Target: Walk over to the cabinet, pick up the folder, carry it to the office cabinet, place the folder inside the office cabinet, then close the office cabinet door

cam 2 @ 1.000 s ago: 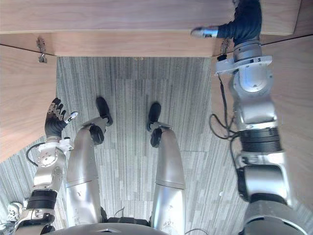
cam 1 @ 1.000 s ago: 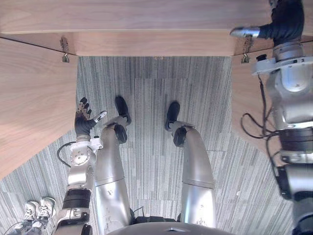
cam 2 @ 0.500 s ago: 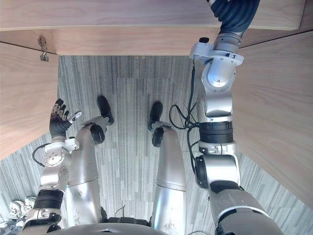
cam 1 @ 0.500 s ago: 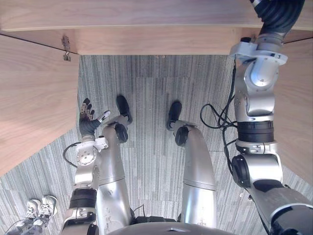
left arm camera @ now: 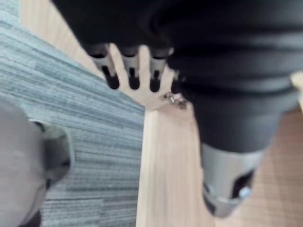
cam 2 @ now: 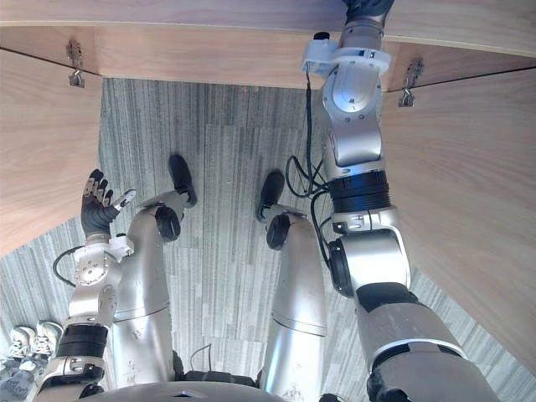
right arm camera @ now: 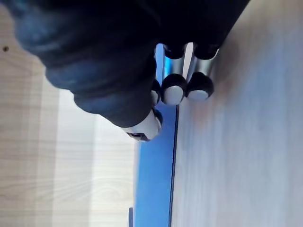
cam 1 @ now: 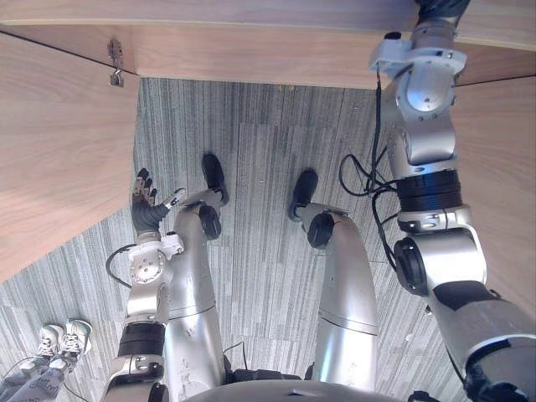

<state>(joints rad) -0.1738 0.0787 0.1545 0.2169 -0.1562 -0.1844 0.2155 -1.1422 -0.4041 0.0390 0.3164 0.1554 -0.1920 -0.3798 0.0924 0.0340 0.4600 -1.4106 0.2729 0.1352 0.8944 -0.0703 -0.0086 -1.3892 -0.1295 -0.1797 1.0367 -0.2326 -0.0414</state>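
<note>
The blue folder (right arm camera: 154,179) stands on edge against a light wood panel in the right wrist view. My right hand (right arm camera: 142,125) is shut on it, fingers (right arm camera: 173,92) curled over its top edge and the thumb pressed on its blue face. In the eye views my right arm reaches up past the cabinet's front edge (cam 1: 251,54), and its dark wrist cover (cam 1: 440,7) runs off the top. My left hand (cam 1: 145,203) hangs open low at my left side, beside the left cabinet door (cam 1: 50,151), its straight fingers (left arm camera: 130,75) holding nothing.
Both wooden cabinet doors stand open, the right door (cam 2: 469,209) close to my right arm. Metal hinges (cam 1: 115,65) (cam 2: 408,84) sit at the inner corners. Grey striped carpet (cam 1: 260,142) lies between the doors. A person's shoes (cam 1: 54,342) show at the lower left.
My right arm has swung in from the right door toward the middle and reached deeper into the cabinet, and its fingers have curled shut. The left hand has stayed put.
</note>
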